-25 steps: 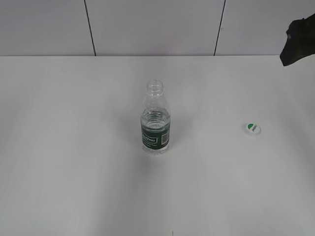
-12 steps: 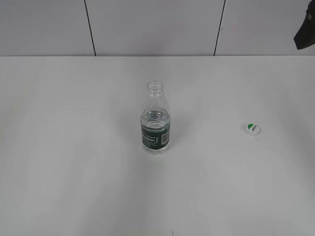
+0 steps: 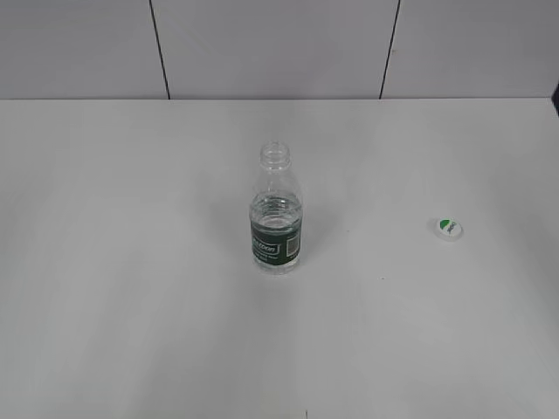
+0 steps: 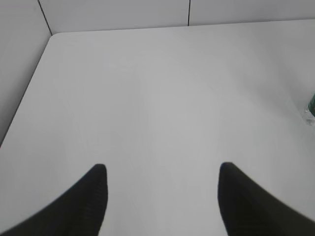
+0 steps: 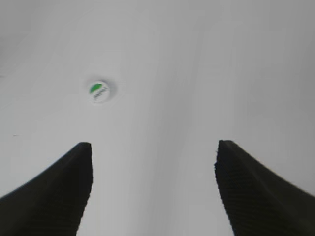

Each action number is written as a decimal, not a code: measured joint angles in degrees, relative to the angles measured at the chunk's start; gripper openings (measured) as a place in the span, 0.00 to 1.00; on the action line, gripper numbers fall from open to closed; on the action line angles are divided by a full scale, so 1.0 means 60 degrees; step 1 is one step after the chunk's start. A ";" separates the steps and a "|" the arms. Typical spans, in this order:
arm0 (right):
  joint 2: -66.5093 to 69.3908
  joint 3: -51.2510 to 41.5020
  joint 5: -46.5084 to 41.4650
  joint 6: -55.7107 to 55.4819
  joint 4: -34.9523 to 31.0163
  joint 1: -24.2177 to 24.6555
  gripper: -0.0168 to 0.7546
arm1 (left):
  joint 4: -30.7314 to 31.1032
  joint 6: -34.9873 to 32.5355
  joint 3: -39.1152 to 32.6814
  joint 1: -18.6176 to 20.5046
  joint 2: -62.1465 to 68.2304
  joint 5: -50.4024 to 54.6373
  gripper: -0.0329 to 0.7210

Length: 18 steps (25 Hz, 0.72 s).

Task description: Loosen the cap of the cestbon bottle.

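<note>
The small clear plastic cestbon bottle with the dark green label band is being seen standing upright near the middle of the plain white table, its narrow threaded neck bare and open at the top. A little water is being held inside, level with the top of the label. The small round white plastic screw cap with the green leaf-shaped mark is lying flat on the table, well apart from the bottle, toward the right side of the exterior view.

Bare tabletop is being shown on every side of the bottle. The far edge of the table is being met by a pale panelled wall with two dark seams.

In the left wrist view, the left gripper is being held spread apart and empty above bare table; the table's far left corner is being seen rounded where it meets the wall, and only a sliver of the bottle is being caught at the right edge of that view.

In the right wrist view, the right gripper is being held wide apart with nothing between its dark fingers; the cap is lying ahead of it and to the left, untouched.
</note>
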State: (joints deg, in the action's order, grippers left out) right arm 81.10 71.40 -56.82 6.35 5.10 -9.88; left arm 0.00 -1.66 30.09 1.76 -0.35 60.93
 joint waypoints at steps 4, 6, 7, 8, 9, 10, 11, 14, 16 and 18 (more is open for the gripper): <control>0.0000 -0.0163 -0.0141 -0.0661 0.0969 0.0455 0.79 | 0.0000 0.0000 0.0000 0.0000 0.0000 0.0008 0.63; 0.0000 -0.0171 -0.0153 -0.0736 0.0965 0.0909 0.79 | 0.0000 0.0000 0.0000 0.0000 0.0000 0.0008 0.63; 0.0000 -0.0171 -0.0178 -0.0759 0.0895 0.1126 0.79 | 0.0000 0.0000 0.0000 0.0000 0.0000 0.0011 0.63; 0.0000 -0.0171 -0.0219 -0.0781 0.0826 0.1374 0.79 | 0.0000 0.0000 0.0000 0.0000 0.0000 0.0011 0.63; 0.0000 -0.0171 -0.0268 -0.0791 0.0779 0.1576 0.79 | 0.0000 0.0000 0.0000 0.0000 0.0000 0.0019 0.63; 0.0000 -0.0171 -0.0289 -0.0803 0.0763 0.1684 0.79 | 0.0000 0.0000 0.0000 0.0000 0.0000 0.0019 0.63; 0.0000 -0.0171 -0.0313 -0.0813 0.0755 0.1766 0.79 | 0.0000 0.0000 0.0000 0.0000 0.0000 0.0019 0.63; 0.0000 -0.0171 -0.0414 -0.0714 0.0339 0.1806 0.79 | 0.0000 0.0000 0.0000 0.0000 0.0000 0.0019 0.63; 0.0000 -0.0171 -0.0586 -0.0547 -0.0173 0.1806 0.79 | 0.0000 0.0000 0.0000 0.0000 0.0000 0.0019 0.63; -0.0032 -0.0171 -0.0827 -0.0335 -0.0584 0.1806 0.79 | 0.0000 0.0000 0.0000 0.0000 0.0000 0.0019 0.63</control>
State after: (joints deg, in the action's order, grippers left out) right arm 80.90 70.38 -61.78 4.34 1.60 0.96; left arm 0.00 -1.66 30.09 1.76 -0.35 61.04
